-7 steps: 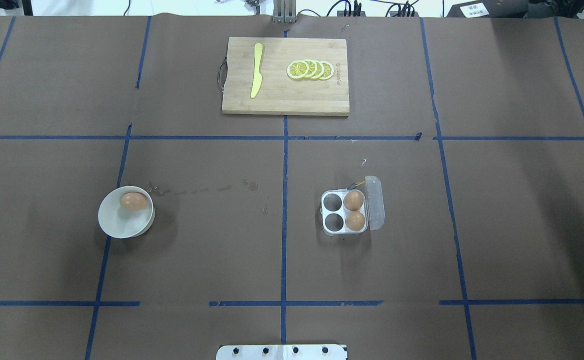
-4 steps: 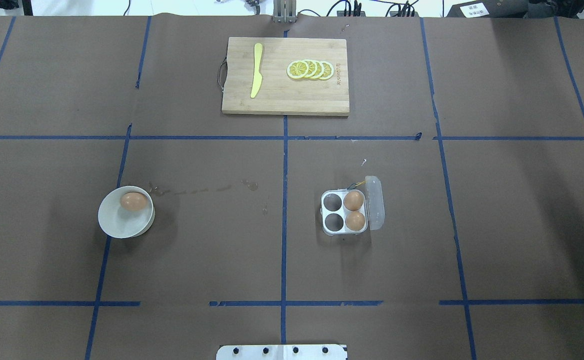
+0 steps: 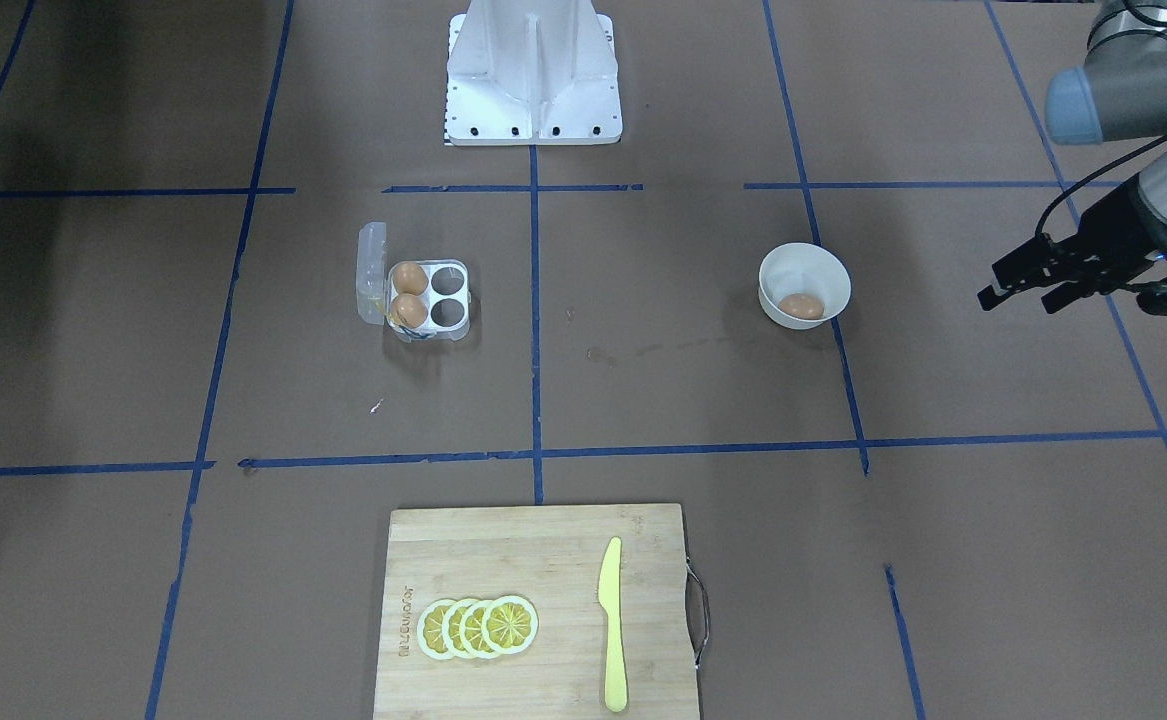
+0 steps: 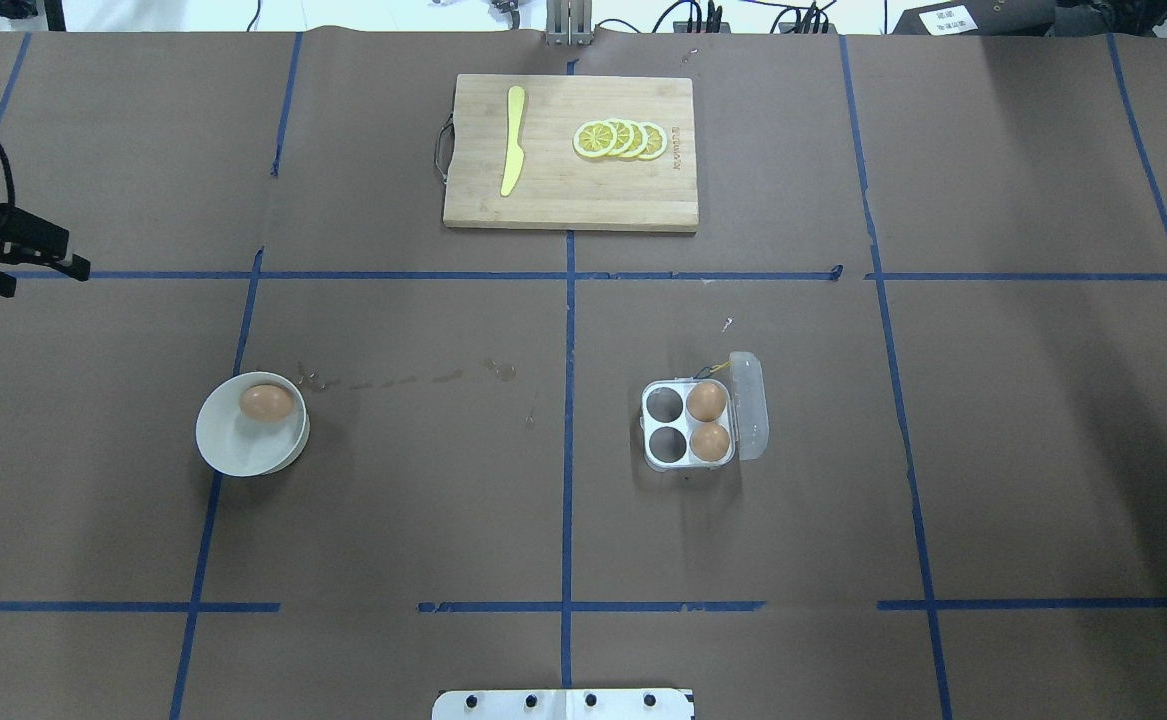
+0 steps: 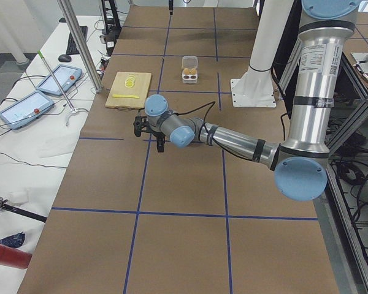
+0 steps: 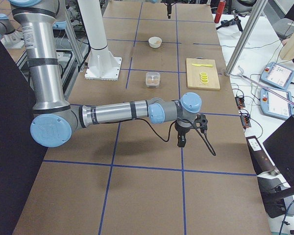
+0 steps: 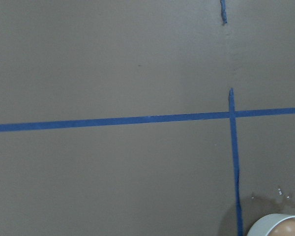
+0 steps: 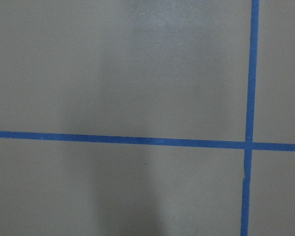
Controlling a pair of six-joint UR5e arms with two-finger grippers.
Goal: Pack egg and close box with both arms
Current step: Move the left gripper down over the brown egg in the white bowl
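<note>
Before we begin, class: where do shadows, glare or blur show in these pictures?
Front-facing view: dark shadow across the table top left. Overhead view: the bowl casts a soft shadow rightward. Right wrist view: pale sheen at top. Left wrist view: bowl rim soft, cut off.

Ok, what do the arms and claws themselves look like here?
Both the left arm and right arm are silver-grey tubes with light-blue joint caps and black bands. Each ends in a black two-finger claw, left claw and right claw, with a thin black cable looping along the wrist.
</note>
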